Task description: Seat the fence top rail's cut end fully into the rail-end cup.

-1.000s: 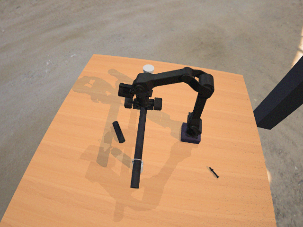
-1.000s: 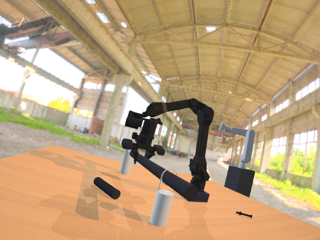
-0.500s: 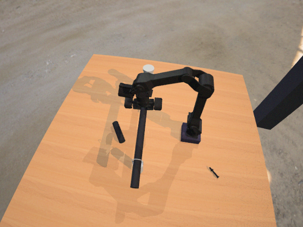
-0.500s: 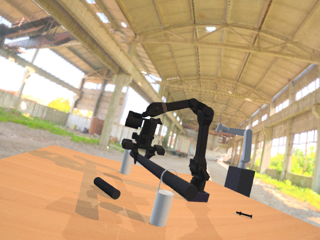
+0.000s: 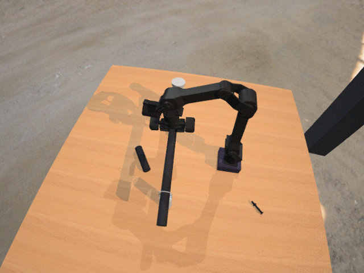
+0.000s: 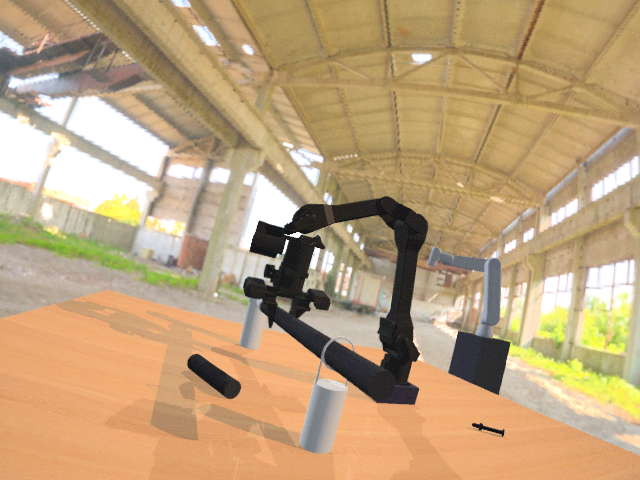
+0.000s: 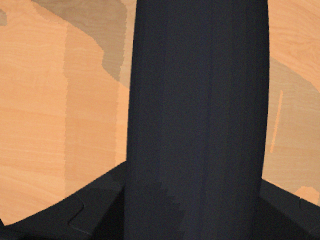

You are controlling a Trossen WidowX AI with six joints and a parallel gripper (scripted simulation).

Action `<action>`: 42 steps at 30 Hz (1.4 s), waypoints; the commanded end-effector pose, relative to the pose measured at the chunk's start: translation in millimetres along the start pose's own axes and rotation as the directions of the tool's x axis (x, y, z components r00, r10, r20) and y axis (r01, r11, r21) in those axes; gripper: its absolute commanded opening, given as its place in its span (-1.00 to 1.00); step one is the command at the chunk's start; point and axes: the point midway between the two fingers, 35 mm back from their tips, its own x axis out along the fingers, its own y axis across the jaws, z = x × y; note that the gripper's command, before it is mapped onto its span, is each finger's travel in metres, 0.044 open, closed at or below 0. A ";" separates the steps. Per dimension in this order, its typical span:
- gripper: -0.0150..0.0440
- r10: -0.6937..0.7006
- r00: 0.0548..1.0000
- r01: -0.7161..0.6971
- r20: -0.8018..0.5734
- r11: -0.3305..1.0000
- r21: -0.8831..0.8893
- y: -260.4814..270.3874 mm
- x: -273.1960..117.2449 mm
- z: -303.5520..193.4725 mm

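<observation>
I have the gripper (image 6: 285, 310) clamped on the upper end of the top rail (image 5: 167, 172), the fingers pinching the dark tube from both sides; in the wrist view the rail (image 7: 196, 120) fills the middle of the frame with a dark finger (image 7: 67, 227) on each side of it. From the exterior view, the rail (image 6: 330, 351) slopes down from the gripper toward the camera and passes through the wire loop cap (image 6: 337, 356) on the short pale line post (image 6: 323, 415). The big post (image 5: 178, 82) stands just beyond the gripper, its pale cap showing from above. I cannot make out the rail-end cup or the brace band behind the arm. A short black cylinder (image 5: 142, 158) lies on the wooden table (image 5: 73, 223) left of the rail, and a small black bolt (image 5: 256, 207) lies well apart on the right.
</observation>
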 end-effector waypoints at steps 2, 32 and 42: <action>-0.49 0.006 1.000 -0.006 0.014 1.000 0.000 0.8 -3.1 5.0; -0.49 -0.001 1.000 0.001 0.001 1.000 -0.001 0.0 -2.0 4.0; -0.49 -0.001 1.000 0.001 0.001 1.000 -0.001 0.9 -1.0 11.4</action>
